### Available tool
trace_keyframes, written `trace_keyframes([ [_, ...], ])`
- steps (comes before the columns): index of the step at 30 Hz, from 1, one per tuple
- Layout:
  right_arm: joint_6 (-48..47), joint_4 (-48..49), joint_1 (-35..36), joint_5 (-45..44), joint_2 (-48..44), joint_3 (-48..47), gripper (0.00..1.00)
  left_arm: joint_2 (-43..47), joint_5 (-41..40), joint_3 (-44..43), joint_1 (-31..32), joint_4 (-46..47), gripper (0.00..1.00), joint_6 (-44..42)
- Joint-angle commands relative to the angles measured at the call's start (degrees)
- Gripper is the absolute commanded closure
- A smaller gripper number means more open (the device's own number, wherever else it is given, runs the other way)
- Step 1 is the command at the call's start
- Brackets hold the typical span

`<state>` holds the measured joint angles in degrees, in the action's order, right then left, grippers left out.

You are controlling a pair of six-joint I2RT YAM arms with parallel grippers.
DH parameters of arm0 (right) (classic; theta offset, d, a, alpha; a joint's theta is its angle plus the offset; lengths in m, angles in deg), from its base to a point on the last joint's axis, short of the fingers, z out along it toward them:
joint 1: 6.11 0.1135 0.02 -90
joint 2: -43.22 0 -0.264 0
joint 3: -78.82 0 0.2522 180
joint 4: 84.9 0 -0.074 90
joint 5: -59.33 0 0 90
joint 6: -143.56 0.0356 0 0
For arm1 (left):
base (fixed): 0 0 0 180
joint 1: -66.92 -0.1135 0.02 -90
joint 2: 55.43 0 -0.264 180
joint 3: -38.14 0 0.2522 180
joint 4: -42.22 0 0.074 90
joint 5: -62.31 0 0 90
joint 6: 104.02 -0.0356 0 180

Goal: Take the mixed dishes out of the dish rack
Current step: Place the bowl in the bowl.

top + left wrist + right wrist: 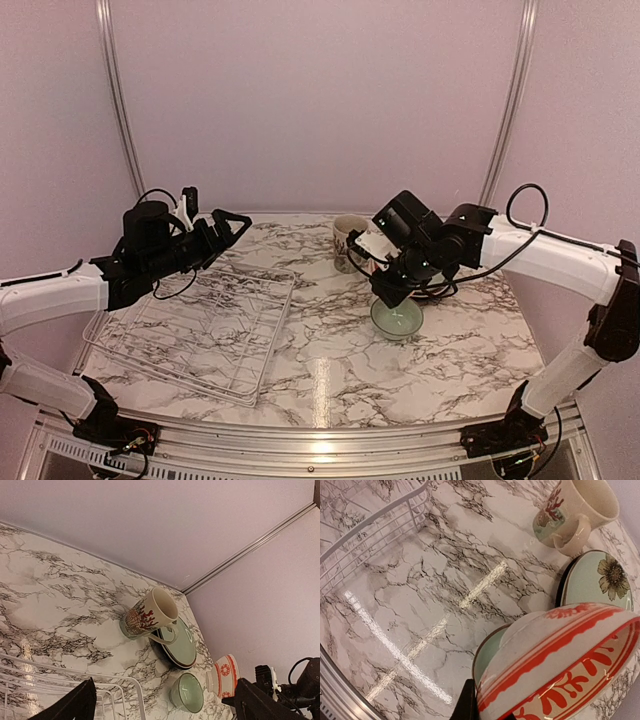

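Note:
My right gripper [388, 290] is shut on the small red-and-white bowl [560, 665], holding it tilted just above the pale green bowl [397, 320] on the table. One dark finger [470, 705] shows at the bowl's rim; the other is hidden. The cream mug [348, 240] stands behind. A pale green plate with a dark flower [597, 577] lies on the black plate [162, 652] beside the mug [575, 510]. My left gripper [212, 215] is open and empty above the far edge of the white wire dish rack [190, 330], which holds no dishes.
Marble tabletop [330, 380] enclosed by pale walls with metal rails. The rack's corner shows in the left wrist view [125, 685] and the right wrist view [370, 525]. The table's metal front edge [340, 690] runs near the arm bases.

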<state>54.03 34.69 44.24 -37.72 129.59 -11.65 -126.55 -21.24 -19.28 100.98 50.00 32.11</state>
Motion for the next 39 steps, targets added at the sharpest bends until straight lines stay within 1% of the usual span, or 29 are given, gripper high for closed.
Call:
trace_keyframes([
  [1,3.0,-7.2,-0.1,-5.1,1.6,-2.0,1.00,-0.4,0.7,-0.8,-0.3,0.7,0.01,0.5],
  [6,5.2,-6.7,-0.4,-6.9,4.5,-1.6,1.00,0.7,0.6,-0.7,-0.3,-0.2,0.01,-0.2],
  [9,5.7,-7.0,-0.8,-5.2,7.2,-2.5,1.00,1.7,-0.2,-1.0,-0.4,-1.9,0.01,-1.2],
  [14,6.1,-9.3,-1.7,-4.9,10.7,-2.2,1.00,3.8,-1.7,0.0,-0.4,-3.4,0.01,-1.9],
  [28,6.0,-9.4,-2.4,-2.8,14.4,-0.2,1.00,2.8,-1.3,-0.1,-0.5,-2.9,0.01,-1.7],
  [33,6.0,-8.4,-2.7,-3.1,14.4,0.2,0.95,2.2,-0.8,-0.1,-0.5,-2.5,0.01,-1.3],
  [39,6.0,-7.5,-3.1,-3.1,14.7,1.3,0.86,2.5,-0.8,-0.3,-0.5,-2.9,0.01,-1.4],
])
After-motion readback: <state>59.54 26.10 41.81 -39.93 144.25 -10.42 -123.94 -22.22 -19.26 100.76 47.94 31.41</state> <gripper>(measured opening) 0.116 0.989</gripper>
